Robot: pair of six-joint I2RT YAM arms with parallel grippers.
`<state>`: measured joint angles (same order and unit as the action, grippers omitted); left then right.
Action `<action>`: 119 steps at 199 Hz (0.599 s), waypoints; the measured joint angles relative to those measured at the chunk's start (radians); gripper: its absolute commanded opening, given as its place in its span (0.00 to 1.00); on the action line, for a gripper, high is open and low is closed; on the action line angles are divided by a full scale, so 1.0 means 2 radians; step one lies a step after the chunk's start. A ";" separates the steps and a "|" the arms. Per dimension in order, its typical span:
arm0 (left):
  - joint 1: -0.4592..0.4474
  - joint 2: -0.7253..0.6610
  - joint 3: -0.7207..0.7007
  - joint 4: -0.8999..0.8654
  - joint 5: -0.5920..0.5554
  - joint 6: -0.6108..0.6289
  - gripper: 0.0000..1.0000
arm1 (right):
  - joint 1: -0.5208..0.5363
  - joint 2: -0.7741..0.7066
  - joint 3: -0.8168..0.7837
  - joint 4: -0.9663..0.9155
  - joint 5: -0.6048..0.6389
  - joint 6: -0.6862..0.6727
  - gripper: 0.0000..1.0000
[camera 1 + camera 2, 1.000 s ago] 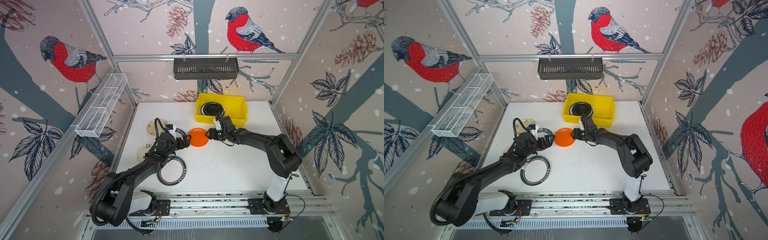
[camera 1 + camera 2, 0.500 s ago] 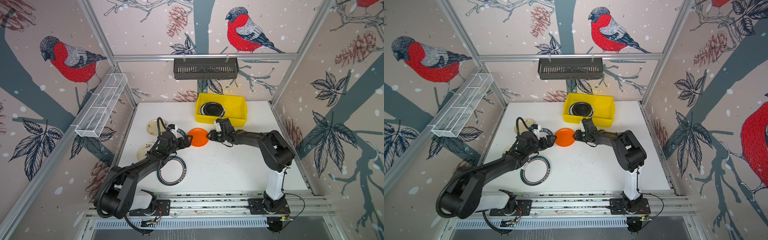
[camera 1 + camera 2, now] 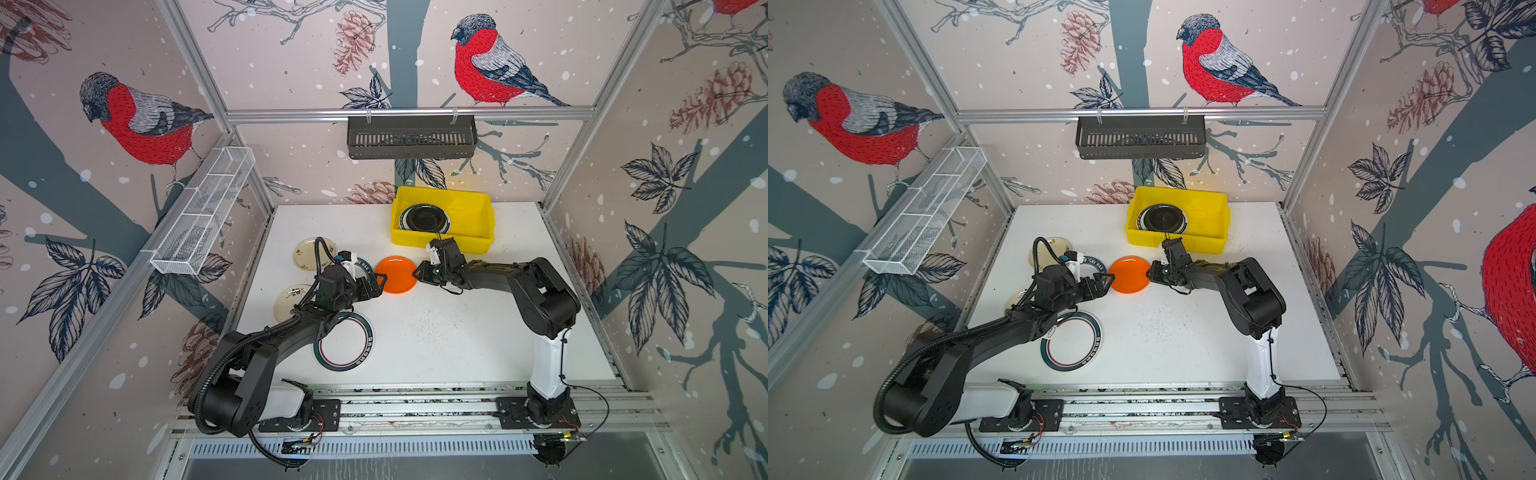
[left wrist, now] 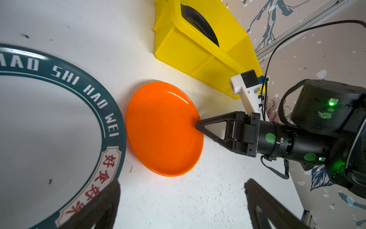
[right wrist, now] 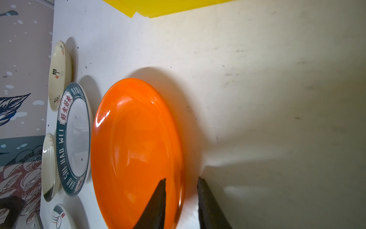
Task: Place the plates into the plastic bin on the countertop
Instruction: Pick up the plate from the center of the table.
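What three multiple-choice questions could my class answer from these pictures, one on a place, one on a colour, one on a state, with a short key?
1. The black plate lies: A inside the yellow bin; B beside it; C behind it.
2. The plate just in front of the bin is: A red; B orange; C purple.
3. The left gripper is: A shut on a plate; B open and empty; C out of sight.
Key: 1 A, both top views show it within the bin's walls. 2 B, the orange plate shows in every view. 3 B, its fingers stand wide apart in the left wrist view.
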<state>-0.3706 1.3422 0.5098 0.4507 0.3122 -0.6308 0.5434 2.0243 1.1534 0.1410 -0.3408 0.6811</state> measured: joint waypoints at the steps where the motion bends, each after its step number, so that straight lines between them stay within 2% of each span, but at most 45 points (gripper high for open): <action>1: 0.000 0.000 0.000 0.000 0.000 0.000 0.97 | 0.000 0.000 0.000 0.000 0.000 0.000 0.30; 119: 0.000 -0.004 -0.006 0.006 0.005 0.000 0.97 | 0.008 0.013 0.019 -0.007 0.013 0.001 0.19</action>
<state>-0.3706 1.3338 0.4969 0.4633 0.3214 -0.6312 0.5594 2.0502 1.1912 0.1272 -0.3145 0.6838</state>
